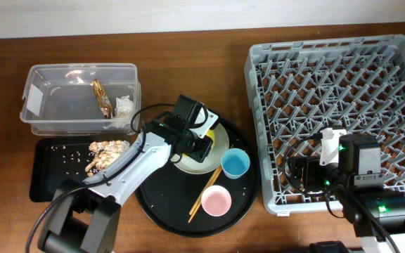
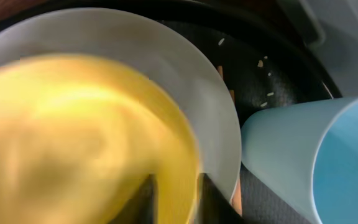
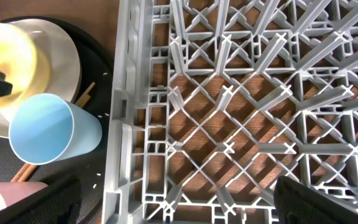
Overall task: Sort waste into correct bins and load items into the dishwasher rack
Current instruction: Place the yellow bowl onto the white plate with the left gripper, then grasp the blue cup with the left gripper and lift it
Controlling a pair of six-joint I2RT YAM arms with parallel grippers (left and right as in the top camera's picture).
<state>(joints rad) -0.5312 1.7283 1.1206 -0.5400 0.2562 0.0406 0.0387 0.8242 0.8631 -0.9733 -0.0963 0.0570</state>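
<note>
My left gripper [image 1: 204, 143] [image 2: 176, 198] is slightly open around the rim of the yellow bowl [image 1: 221, 133] [image 2: 73, 137], which sits on the grey-green plate [image 1: 192, 166] [image 2: 191, 68] in the round black tray [image 1: 164, 204]. The blue cup [image 1: 235, 164] [image 2: 316, 162] [image 3: 45, 134], the pink cup [image 1: 216, 202] and the chopsticks [image 1: 204, 197] lie on the same tray. My right gripper [image 1: 299, 171] [image 3: 182, 205] is open and empty over the front left corner of the dishwasher rack [image 1: 343, 84] [image 3: 241, 93].
The clear tub [image 1: 55, 98] at back left holds a white napkin [image 1: 124, 107] and a brown-gold wrapper [image 1: 103, 98]. The shallow black tray [image 1: 48, 179] in front of it holds brownish food scraps [image 1: 105, 151]. The left arm reaches over that tray.
</note>
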